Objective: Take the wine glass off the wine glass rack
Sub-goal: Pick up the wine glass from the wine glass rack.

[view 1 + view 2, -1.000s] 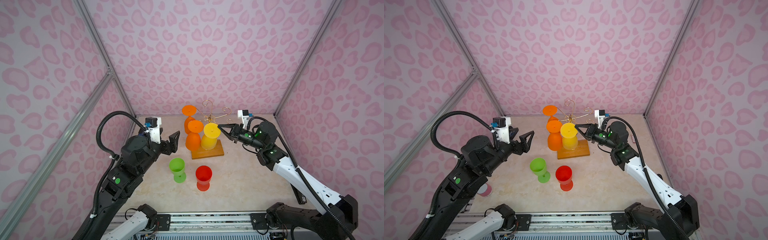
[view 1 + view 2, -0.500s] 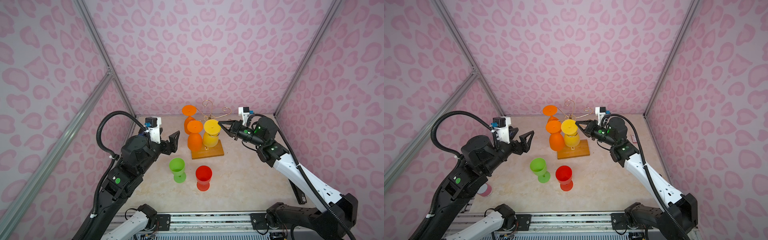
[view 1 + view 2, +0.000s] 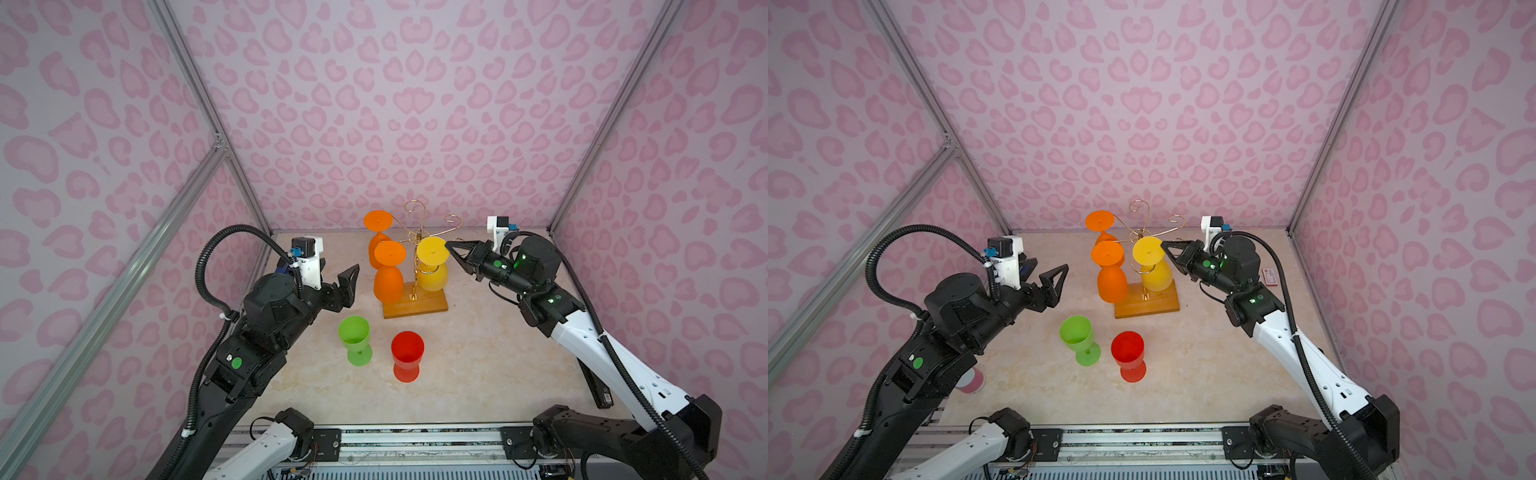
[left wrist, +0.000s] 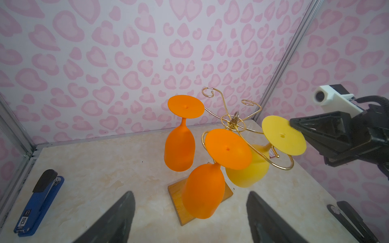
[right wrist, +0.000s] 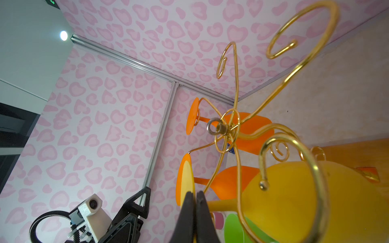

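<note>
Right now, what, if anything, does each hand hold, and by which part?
Right hand: the yellow plastic wine glass, pinched at its round foot's edge. Left hand: nothing.

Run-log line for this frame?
right gripper: shut on yellow wine glass foot | glass: on wine glass rack | left gripper: open, empty
</note>
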